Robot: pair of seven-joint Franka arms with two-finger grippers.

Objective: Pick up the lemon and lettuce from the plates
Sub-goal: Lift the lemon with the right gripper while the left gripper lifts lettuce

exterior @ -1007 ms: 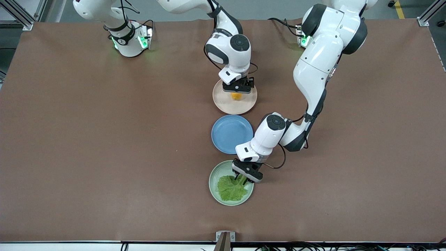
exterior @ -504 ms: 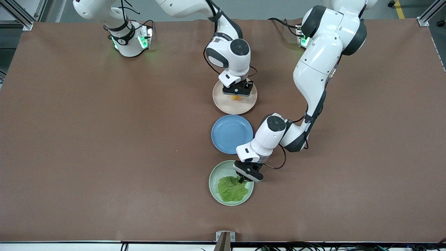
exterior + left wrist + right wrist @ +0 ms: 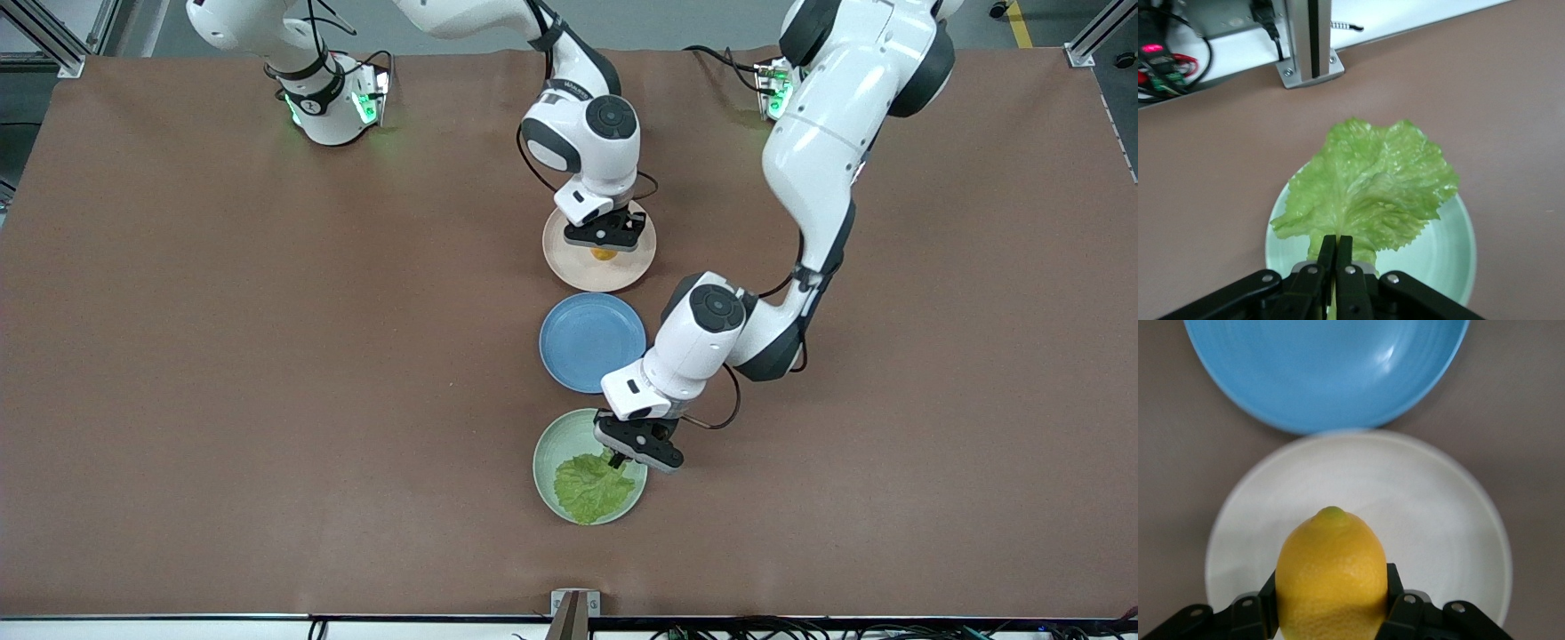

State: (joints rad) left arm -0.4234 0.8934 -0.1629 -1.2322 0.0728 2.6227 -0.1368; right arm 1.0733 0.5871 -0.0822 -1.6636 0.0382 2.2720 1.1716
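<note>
Gripping the lemon (image 3: 1331, 577) between the fingers of the right gripper (image 3: 606, 238), over the beige plate (image 3: 569, 262); one pad pressing on each flank of the fruit, its pointed tip sticking out past the fingertips toward the blue plate (image 3: 591, 342). Hard to tell from these views whether the lemon is off the plate or resting on it. Pinching the lettuce (image 3: 1368, 190) at its stem end with the left gripper (image 3: 633, 452), fingers (image 3: 1328, 257) nearly touching with only the thin stem between them, the leaf fanning out past the fingertips over the mint green plate (image 3: 1451, 257), hanging or lying, not clear which.

Judging the step in hand to be the lift off both plates. For the lemon: raising straight up, keeping the squeeze steady, since a round waxy skin is likely to roll out of flat pads if tilted. For the lettuce: rising slowly, as the hold is only on a narrow stem and a limp leaf may tear or slide free; avoiding dragging the leaf across the plate rim.
</note>
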